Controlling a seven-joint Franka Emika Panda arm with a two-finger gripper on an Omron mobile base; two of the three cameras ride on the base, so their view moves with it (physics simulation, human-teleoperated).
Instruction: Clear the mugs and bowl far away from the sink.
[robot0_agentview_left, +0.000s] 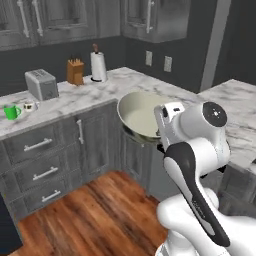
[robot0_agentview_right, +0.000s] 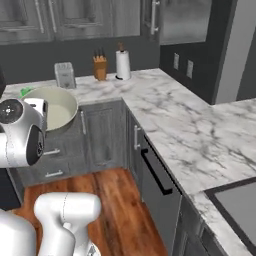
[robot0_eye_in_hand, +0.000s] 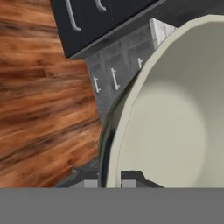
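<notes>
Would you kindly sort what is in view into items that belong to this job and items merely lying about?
Belonging to the job:
- wide cream bowl with greyish-green outside, held by its rim in the gripper
- bright green mug on the marble counter
- whitish mug beside it

Lying about:
- silver toaster
- wooden knife block
- white paper towel roll

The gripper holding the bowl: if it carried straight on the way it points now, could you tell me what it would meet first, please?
Probably the wooden floor in front of the grey cabinets: the gripper, shut on the bowl rim, looks down past it there. Depth is unclear.
</notes>
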